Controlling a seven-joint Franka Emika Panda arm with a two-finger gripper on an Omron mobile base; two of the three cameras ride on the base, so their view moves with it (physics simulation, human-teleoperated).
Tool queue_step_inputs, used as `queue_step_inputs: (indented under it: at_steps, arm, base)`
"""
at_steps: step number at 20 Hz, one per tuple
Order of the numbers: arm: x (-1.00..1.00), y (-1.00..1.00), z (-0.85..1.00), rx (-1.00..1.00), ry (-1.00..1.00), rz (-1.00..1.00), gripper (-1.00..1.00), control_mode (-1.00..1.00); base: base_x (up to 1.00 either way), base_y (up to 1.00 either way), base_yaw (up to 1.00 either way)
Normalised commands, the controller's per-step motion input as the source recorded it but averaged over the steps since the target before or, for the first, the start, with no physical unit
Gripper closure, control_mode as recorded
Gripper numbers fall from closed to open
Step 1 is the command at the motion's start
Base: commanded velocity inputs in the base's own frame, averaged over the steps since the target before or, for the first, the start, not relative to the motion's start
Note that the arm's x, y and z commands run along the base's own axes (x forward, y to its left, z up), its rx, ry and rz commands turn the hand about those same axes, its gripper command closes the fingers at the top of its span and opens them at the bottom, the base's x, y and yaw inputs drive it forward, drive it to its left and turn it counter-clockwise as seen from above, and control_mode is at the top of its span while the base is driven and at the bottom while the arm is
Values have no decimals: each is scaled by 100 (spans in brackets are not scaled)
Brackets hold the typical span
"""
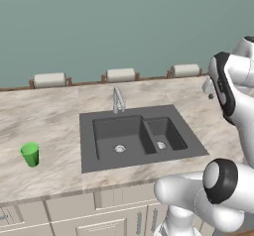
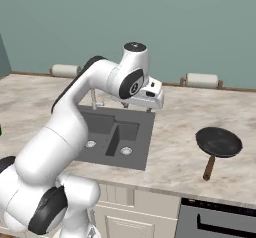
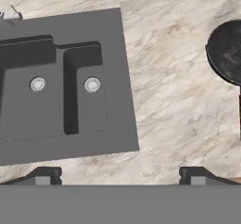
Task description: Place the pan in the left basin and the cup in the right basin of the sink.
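Gripper (image 3: 120,177) fingers spread wide, empty, above bare counter (image 3: 179,100) beside the sink (image 3: 127,77). Pan (image 2: 218,141) farther right, handle toward us; cup (image 1: 30,154) far left. We should centre over the pan rim, then descend squarely.

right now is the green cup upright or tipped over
Upright: the cup stands on its narrower base on the counter, open mouth up, left of the sink.
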Motion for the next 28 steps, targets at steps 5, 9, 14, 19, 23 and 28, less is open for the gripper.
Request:
queue_step_inputs:
  at_steps: [5, 9, 14, 19, 23, 28]
  arm:
    - [0, -48, -8, -2, 0, -5, -100, -100]
    - [0, -49, -4, 0, 0, -5, -100, -100]
    - [0, -49, -9, -1, 0, -4, -100, -100]
    - [0, -43, -9, -1, 2, -5, -100, -100]
    - [0, -33, -16, -2, 5, -5, -100, -100]
    - [0, -35, -21, -3, 3, -4, -100, -100]
  base:
    - [0, 0, 0]
    - [0, 0, 0]
    - [0, 0, 0]
    - [0, 0, 0]
    - [0, 0, 0]
    - [0, 0, 0]
